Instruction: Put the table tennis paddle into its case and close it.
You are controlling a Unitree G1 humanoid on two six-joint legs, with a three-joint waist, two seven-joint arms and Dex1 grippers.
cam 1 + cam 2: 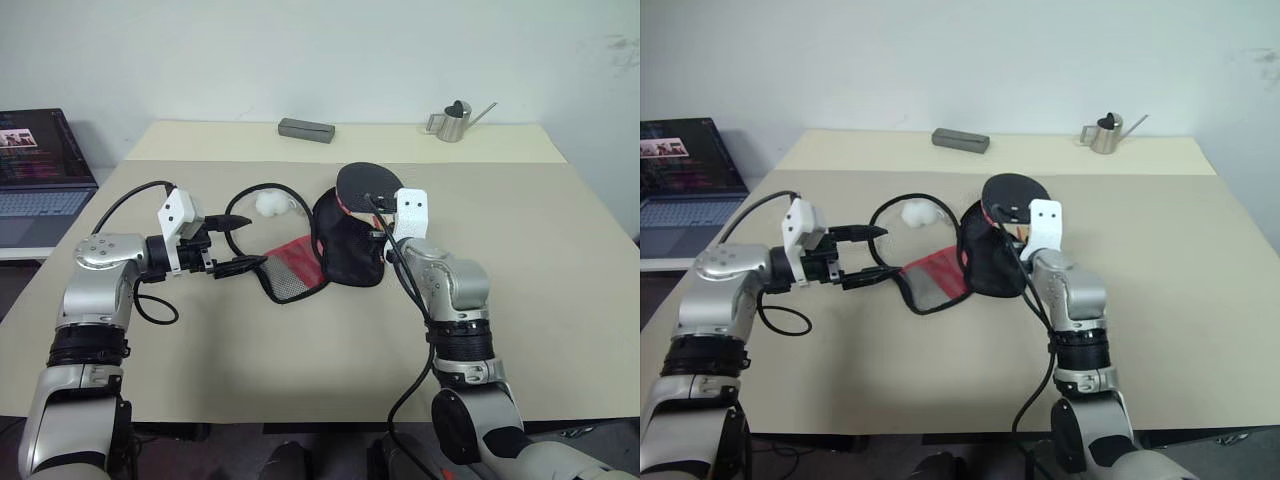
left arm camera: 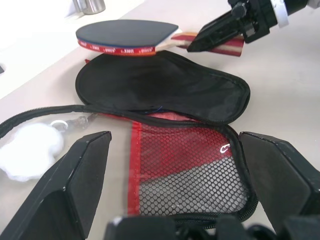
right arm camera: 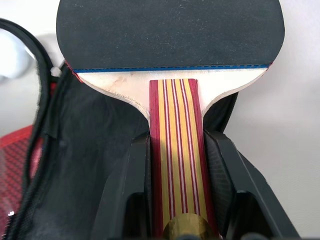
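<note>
The case [image 1: 350,245] lies unzipped in the middle of the table, its black flap folded back and its red mesh part [image 1: 295,268] toward me. Its white pom-pom [image 1: 269,203] rests to the left of the flap. My right gripper [image 3: 177,136] is shut on the striped handle of the table tennis paddle [image 1: 368,183]. The paddle's dark head hovers just past the far end of the black flap. At the left edge of the red mesh part, my left gripper [image 1: 250,242] stands open with nothing between its fingers.
A grey block [image 1: 306,130] and a small metal watering can [image 1: 452,122] stand at the back of the table [image 1: 560,260]. An open laptop [image 1: 40,170] sits on a lower surface to the left.
</note>
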